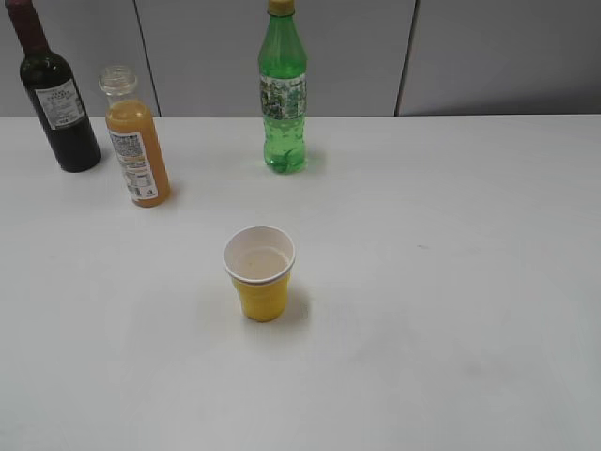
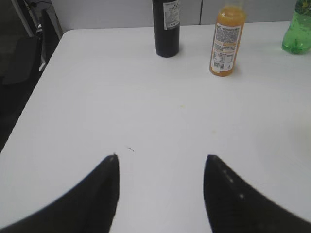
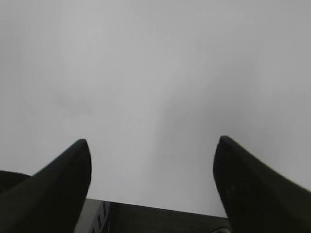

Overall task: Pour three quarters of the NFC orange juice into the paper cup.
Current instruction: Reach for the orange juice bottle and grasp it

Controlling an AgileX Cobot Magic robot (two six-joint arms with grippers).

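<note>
1. Juice first: the NFC orange juice [image 1: 137, 150] stood upright on the white table [image 1: 451, 282], capless, filled with orange liquid nearly to the neck.
2. Taking the paper cup [image 1: 260, 272] as the landmark, the juice bottle stood behind it and off to its left, well apart from it.
3. The paper cup itself was upright, yellow outside and white inside.
4. A dark wine bottle [image 1: 56, 94] stood behind and farther left of the cup, just beside the juice bottle.
5. A green soda bottle [image 1: 283, 94] stood almost straight behind the cup, near the back wall.
6. The left gripper [image 2: 160, 158] hung over bare table with its jaws apart and nothing between them, the juice bottle ahead of it.
7. The right gripper [image 3: 151, 141] stood spread wide, holding nothing, over plain white surface.
</note>
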